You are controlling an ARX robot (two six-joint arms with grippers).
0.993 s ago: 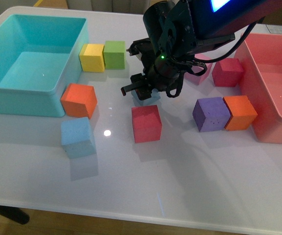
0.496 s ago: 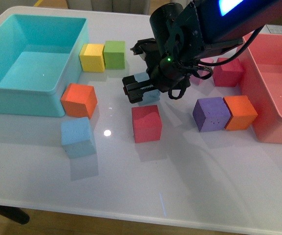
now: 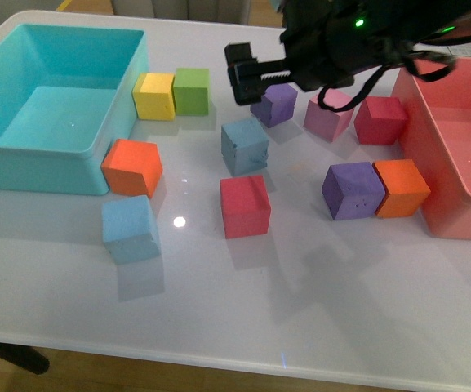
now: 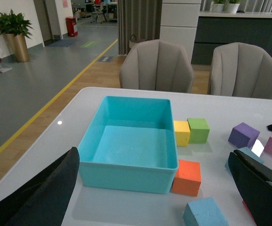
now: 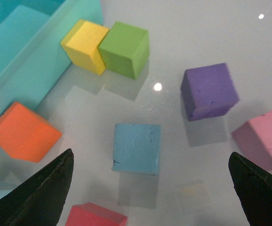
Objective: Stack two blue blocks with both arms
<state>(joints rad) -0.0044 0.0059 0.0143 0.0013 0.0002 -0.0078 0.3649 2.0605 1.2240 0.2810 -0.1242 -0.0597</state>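
Note:
One blue block (image 3: 244,145) stands mid-table, behind a red cube. The other blue block (image 3: 129,228) stands at the front left, near the turquoise bin's corner. My right gripper (image 3: 251,75) is open and empty, raised above and behind the middle blue block. In the right wrist view that block (image 5: 137,148) lies on the table below the open gripper (image 5: 150,197), apart from both fingers. My left gripper (image 4: 154,202) is open and empty, out of the front view. It looks over the front-left blue block (image 4: 211,213); part of the other block (image 4: 243,154) shows too.
A turquoise bin (image 3: 23,167) stands at the left and a pink bin (image 3: 428,163) at the right. Around the blocks are red (image 3: 245,206), orange (image 3: 132,167), yellow (image 3: 154,95), green (image 3: 191,90), purple (image 3: 274,104), pink (image 3: 329,114), crimson (image 3: 379,120), purple (image 3: 353,190) and orange (image 3: 400,188) cubes.
My right arm has risen up and back from the middle blue block, which was under the gripper and now stands uncovered on the table. The other cubes have not moved.

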